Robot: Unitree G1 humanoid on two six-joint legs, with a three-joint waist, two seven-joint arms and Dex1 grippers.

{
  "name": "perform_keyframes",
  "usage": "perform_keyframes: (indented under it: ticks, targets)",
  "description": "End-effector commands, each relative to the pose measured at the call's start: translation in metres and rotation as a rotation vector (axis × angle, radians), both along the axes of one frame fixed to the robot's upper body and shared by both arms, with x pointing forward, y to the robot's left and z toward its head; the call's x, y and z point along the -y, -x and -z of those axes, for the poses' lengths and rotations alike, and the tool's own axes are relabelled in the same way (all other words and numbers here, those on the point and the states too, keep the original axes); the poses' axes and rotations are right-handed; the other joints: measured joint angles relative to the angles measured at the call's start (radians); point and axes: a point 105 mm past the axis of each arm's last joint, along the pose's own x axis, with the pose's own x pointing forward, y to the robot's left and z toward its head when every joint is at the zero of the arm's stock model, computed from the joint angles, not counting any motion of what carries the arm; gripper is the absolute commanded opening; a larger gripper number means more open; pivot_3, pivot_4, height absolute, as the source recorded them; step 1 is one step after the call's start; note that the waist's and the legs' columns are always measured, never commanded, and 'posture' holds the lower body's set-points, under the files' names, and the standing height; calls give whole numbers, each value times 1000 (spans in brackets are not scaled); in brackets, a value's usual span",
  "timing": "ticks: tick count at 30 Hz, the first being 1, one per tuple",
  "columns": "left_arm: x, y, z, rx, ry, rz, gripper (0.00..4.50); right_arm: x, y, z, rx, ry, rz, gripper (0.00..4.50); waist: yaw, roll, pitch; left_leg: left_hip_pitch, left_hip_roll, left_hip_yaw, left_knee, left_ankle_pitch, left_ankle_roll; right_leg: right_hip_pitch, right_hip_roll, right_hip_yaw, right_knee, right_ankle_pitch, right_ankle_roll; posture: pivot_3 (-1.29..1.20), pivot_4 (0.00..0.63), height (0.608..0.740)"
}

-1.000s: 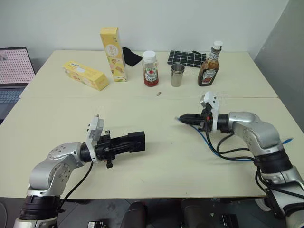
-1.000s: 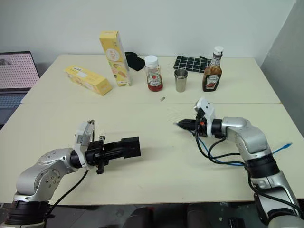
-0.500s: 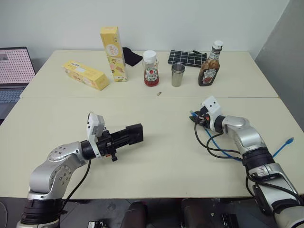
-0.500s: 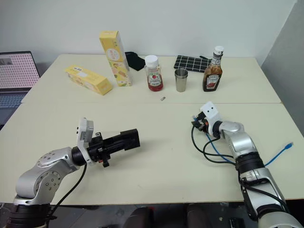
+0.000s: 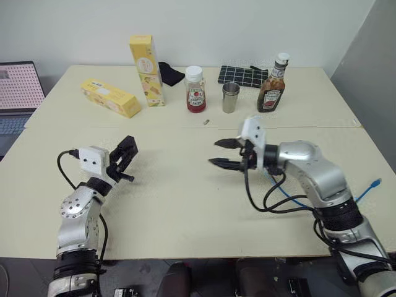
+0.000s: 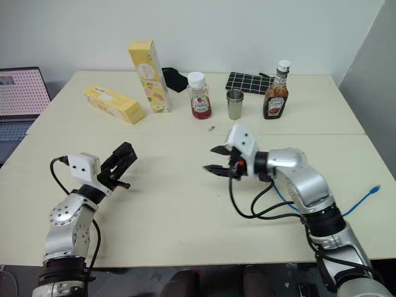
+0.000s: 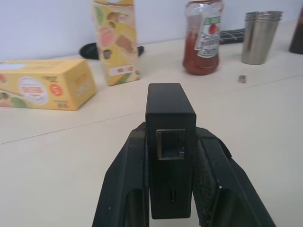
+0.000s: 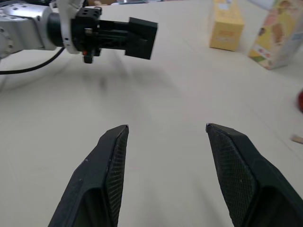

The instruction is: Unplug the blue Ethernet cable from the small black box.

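Sitting at the far left edge beside the bench, a laptop shows a dotted pink screen. Taking the red ketchup bottle at the back of the bench as landmark: far to its left lies a flat yellow box, and just left of it stands an upright yellow carton with a black cloth behind. Well in front of the ketchup and to its left, the left gripper is clamped shut on the small black box, held above the bench top; in the left wrist view the box sits between both fingers with its empty port facing the camera. Just right of the ketchup stands a steel cup, with a tiny object on the bench in front of the two. In front of the cup, the right gripper hangs with its jaws spread apart and nothing between them, pointing toward the left arm. Behind the cup lies a black gridded mat, and right of the cup stands a brown sauce bottle. The blue Ethernet cable lies far right of the ketchup and nearer the front, under the right arm, free of the box, one plug end near the bench's right edge.
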Motion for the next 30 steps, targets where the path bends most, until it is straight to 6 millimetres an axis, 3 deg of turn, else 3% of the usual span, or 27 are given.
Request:
perform_keyframes:
  ticks: [1,7,9,20,25,30]
  targets:
    - [-17,-1,2,61,-27,-108,783,-16,7,-7,45,9,-42,2768,2,-1,0,0,-1,0,0,0,0,0,0,0,0,0,0,0,150,740]
    - [-20,-6,24,18,15,-139,783,-20,11,-2,36,21,-60,2768,3,-1,-1,-1,-2,0,0,0,0,0,-1,-1,-1,1,2,0,150,740]
    - [-20,-5,32,-9,26,-129,1488,-21,12,-1,34,22,-60,2783,0,-1,-1,0,-2,0,0,0,0,0,0,-1,-1,1,2,0,150,740]
    - [-18,21,49,-68,1,-122,3782,-22,14,3,17,16,-47,2783,-7,-1,-1,1,-1,2,0,0,0,0,0,1,0,1,2,0,150,740]
    - [-13,49,39,-73,-5,-113,3782,-17,17,11,-16,-4,-3,2783,-12,-1,-1,1,1,2,-1,0,0,0,-1,2,0,1,1,0,150,740]
    - [-7,73,33,-207,-31,5,3782,6,17,20,-50,-9,91,2783,-9,-1,-1,0,1,0,-1,0,0,0,-2,2,-1,1,1,0,150,740]
